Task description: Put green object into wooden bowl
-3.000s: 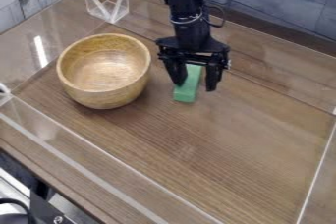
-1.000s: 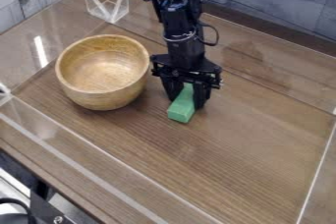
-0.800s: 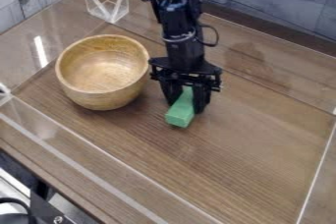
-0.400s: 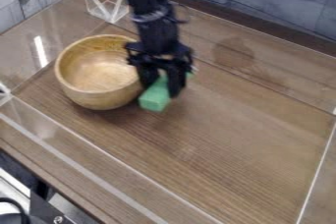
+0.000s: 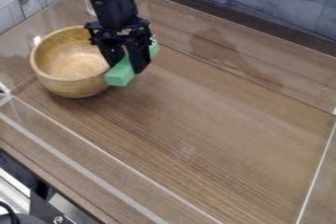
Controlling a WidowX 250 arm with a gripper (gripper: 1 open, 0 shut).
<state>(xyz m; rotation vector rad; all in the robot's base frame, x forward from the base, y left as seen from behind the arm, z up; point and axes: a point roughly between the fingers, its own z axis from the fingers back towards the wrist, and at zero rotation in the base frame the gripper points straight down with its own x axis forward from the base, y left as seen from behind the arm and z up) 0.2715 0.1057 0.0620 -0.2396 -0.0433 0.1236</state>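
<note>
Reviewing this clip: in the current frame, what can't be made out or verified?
- Camera view: the upper part of the green object is covered by the gripper fingers.
- The wooden bowl: its right rim is hidden behind the gripper.
- The arm is cut off by the top edge.

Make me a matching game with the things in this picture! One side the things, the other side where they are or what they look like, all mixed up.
Things:
1. green object
2. wooden bowl
3. gripper
4. table

Descriptions:
A. round, light tan, nothing inside
B. dark brown wood grain, under everything
C. black, pointing down, closed around something
D. bright coloured, held in the air beside the bowl's rim

Pairs: 1-D, 2-A, 3-C, 4-B
</note>
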